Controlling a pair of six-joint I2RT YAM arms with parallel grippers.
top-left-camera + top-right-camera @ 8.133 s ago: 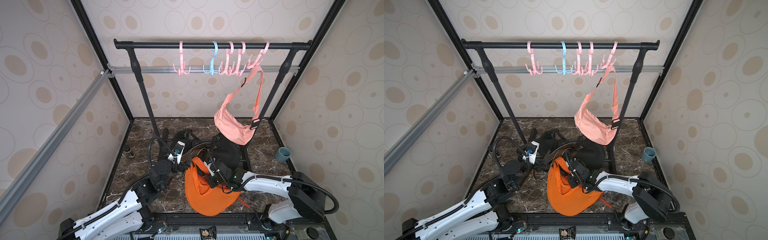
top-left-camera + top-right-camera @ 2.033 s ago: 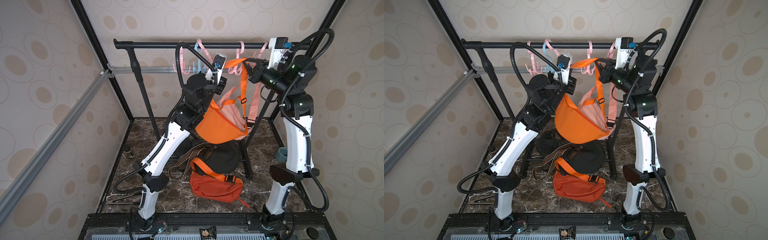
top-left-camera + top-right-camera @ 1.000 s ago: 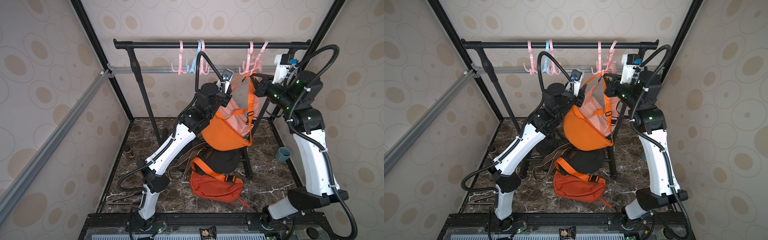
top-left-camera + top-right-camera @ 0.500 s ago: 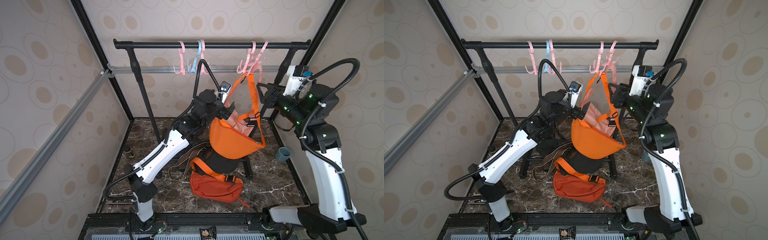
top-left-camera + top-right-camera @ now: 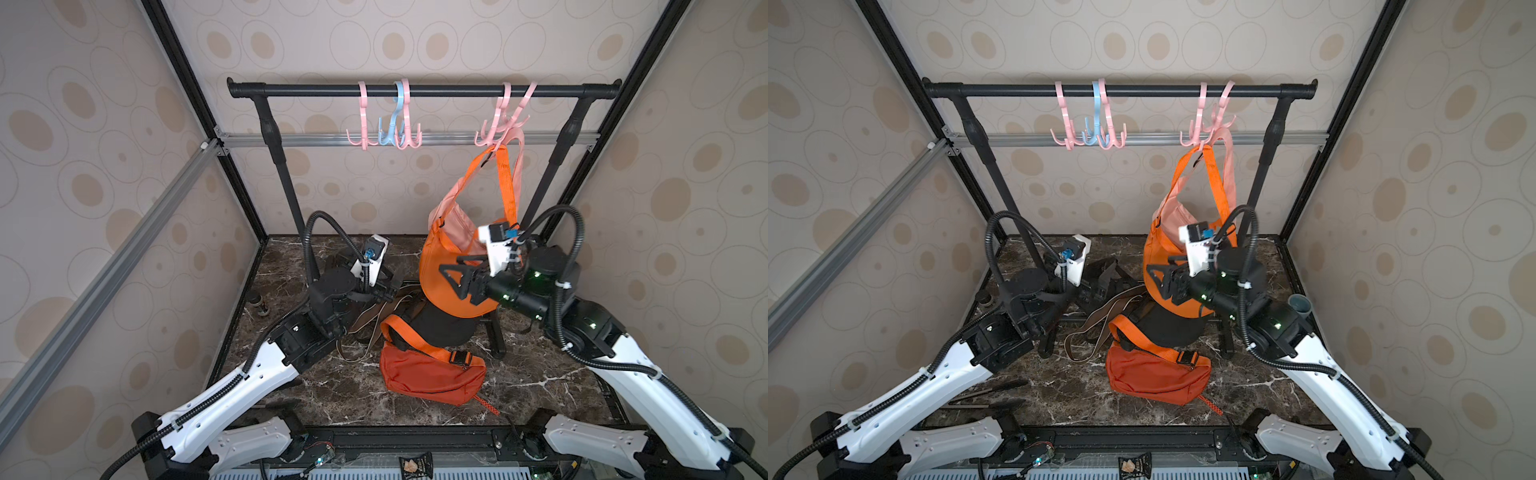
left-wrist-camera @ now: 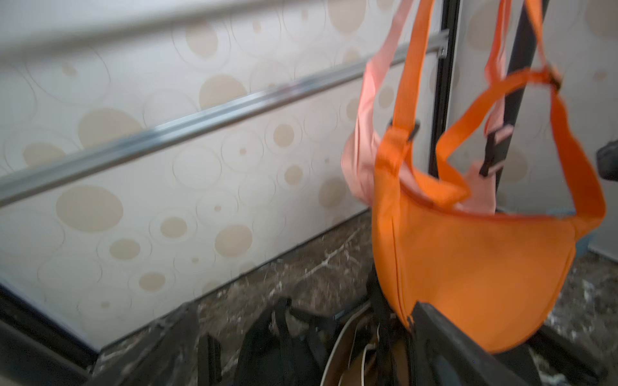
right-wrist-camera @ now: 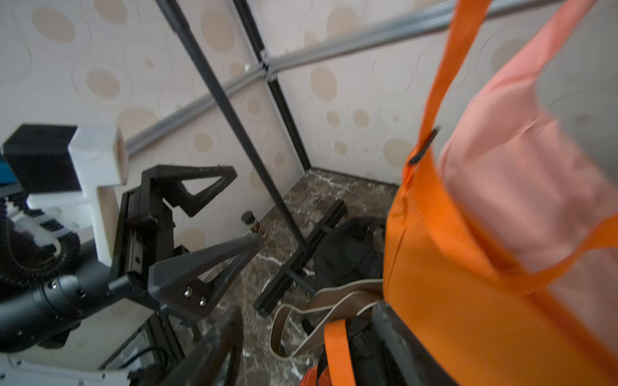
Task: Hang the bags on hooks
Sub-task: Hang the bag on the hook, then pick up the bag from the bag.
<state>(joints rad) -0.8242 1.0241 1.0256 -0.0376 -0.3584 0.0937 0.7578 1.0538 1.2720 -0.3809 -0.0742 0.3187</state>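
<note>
Jaws on your right gripper [image 5: 449, 281] stand apart with nothing between them, close in front of the orange bag [image 5: 432, 274]. Your left gripper [image 7: 245, 205] is also spread wide and empty, lower down and well apart from the bag. You see the bag's strap [image 5: 505, 178] looped over a pink hook [image 5: 504, 106] on the black rail [image 5: 415, 89]. A pink bag [image 5: 457, 218] hangs just behind, and a darker orange bag [image 5: 428, 374] lies on the marble floor [image 5: 332, 386].
</note>
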